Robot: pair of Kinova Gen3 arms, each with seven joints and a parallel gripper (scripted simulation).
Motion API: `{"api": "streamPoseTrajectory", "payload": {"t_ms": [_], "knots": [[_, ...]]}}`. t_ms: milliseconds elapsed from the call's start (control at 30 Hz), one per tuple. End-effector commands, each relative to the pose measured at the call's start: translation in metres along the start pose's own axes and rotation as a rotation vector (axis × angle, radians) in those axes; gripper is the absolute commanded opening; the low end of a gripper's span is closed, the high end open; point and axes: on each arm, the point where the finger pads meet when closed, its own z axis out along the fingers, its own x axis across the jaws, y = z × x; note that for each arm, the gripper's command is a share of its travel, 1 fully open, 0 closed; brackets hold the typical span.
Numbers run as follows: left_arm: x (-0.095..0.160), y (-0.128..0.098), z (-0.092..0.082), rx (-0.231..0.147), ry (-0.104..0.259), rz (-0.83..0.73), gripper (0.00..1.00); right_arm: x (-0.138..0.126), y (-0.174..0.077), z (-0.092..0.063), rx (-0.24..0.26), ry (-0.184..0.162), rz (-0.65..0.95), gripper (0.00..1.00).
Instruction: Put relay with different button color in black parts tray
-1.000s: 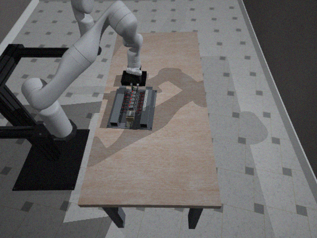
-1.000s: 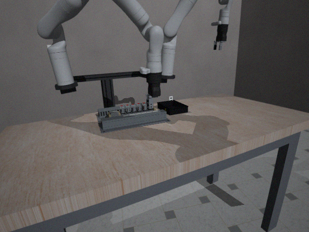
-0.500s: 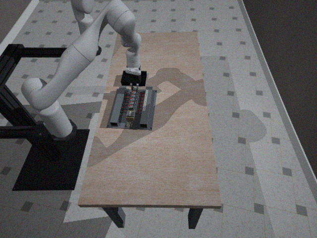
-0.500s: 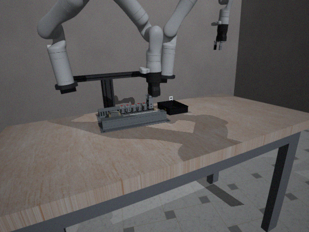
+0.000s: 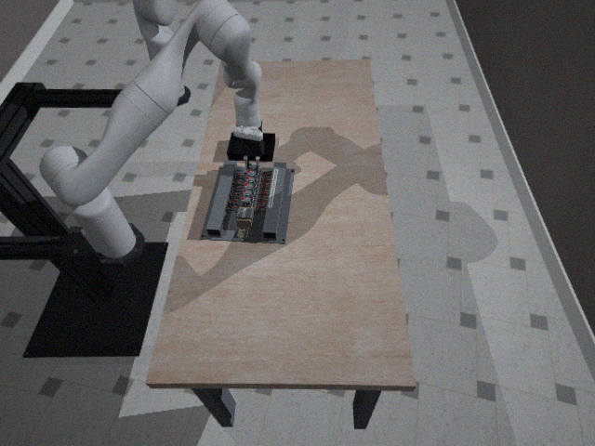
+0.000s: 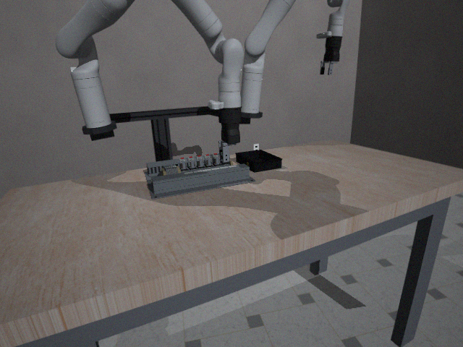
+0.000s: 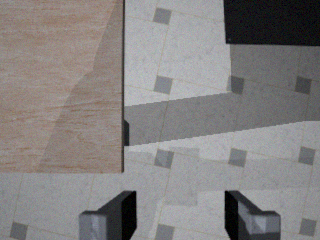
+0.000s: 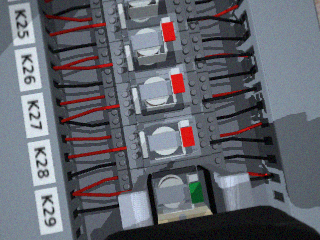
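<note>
Right between your right gripper's fingertips [image 5: 251, 161] [image 6: 224, 152] sits the green-button relay [image 8: 175, 192], at the end of the row on the relay panel [image 5: 218, 203] [image 6: 200, 183] [image 8: 295, 85]; you have the fingers clamped on its sides. Its body is clear-topped and grey, the neighbouring relays [image 8: 162, 140] showing red buttons. Your right arm [image 5: 247, 108] [image 6: 229, 90] points down beside the black parts tray [image 5: 270, 146] [image 6: 267, 165]. Your left gripper [image 6: 326, 68] [image 7: 180, 209] hangs apart, fingers spread.
</note>
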Motion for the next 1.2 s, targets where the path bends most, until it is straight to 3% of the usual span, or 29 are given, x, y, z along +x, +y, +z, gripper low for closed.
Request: {"api": "streamPoseTrajectory", "payload": {"t_ms": [0, 1167], "knots": [[0.0002, 0.0004, -0.0007, -0.002, 0.0, 0.0, 1.0, -0.0004, 0.001, -0.0012, -0.002, -0.002, 0.0, 0.0], [0.0002, 0.0004, -0.0007, -0.002, 0.0, 0.0, 1.0, 0.0012, 0.0009, -0.0014, -0.002, -0.055, 0.0, 0.0]]}}
